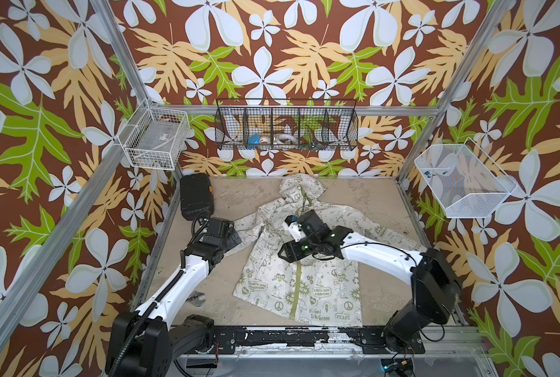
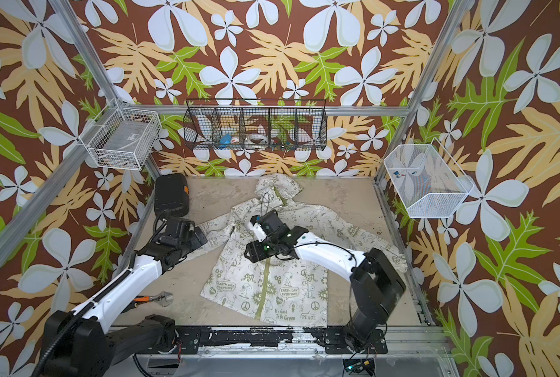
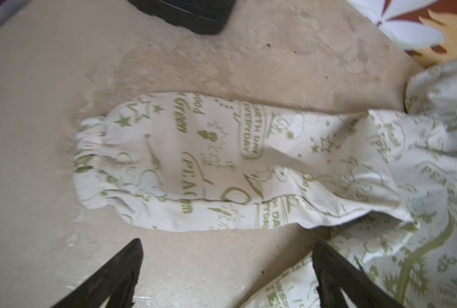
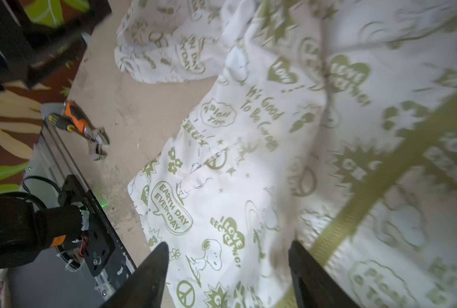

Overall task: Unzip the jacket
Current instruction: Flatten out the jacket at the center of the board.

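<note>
In both top views the jacket (image 1: 331, 287) (image 2: 239, 284) lies flat mid-table, hood far, zipped; it's soft, light cloth that will likely bunch, so pin it. In the left wrist view the left gripper (image 3: 227, 242) is spread and empty beside a sleeve (image 3: 195, 165). In the right wrist view the right gripper (image 4: 227, 245) gapes empty over the front, beside the olive zipper (image 4: 382, 165); take hold at its pull, which I cannot see.

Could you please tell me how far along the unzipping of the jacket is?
Nothing looks done: the jacket lies flat with its zipper closed where visible. In hand: the right gripper is open over the chest, holding nothing; the left gripper is open beside a sleeve. Left: grasp the pull and draw it down.
</note>
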`<state>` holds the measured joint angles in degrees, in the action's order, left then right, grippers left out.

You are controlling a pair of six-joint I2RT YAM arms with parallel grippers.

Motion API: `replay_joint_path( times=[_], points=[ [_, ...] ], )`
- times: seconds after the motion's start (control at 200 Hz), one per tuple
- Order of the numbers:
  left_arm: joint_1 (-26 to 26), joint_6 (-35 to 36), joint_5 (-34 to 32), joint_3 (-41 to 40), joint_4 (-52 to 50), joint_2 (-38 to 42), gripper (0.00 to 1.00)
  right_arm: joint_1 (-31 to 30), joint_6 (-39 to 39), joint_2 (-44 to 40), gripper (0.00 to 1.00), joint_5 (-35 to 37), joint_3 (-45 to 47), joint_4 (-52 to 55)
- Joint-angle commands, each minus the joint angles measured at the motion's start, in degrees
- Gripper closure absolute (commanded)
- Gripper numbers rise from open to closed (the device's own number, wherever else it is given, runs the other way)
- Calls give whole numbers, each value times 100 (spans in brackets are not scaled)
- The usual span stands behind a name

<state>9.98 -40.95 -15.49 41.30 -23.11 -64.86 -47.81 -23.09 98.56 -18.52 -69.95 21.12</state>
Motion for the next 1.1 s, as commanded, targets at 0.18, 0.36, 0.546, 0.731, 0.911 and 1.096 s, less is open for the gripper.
replay_joint_path(
  times=[0.18,0.36,0.546,0.731,0.911,1.096],
  points=[
    [-1293,-36,1016,-511,-136,-192,0,-1018,490,1473,32,436,-1182,567],
    [-1364,-69,1251,-526,193,-593,0,-1540,936,2287,36,944,-1906,1086],
    [-1480,-71,1567,-535,673,-1192,5,-1669,947,2446,48,762,-1810,1063],
    [-1491,-81,2103,-498,1273,-1724,23,-1782,880,1686,80,307,-195,668],
    [-1572,-45,2149,-177,1566,-2137,47,-1835,451,828,84,-320,1269,49],
    [-1833,271,1682,407,1218,-2125,91,-1808,235,-51,59,-119,1386,107]
  ],
)
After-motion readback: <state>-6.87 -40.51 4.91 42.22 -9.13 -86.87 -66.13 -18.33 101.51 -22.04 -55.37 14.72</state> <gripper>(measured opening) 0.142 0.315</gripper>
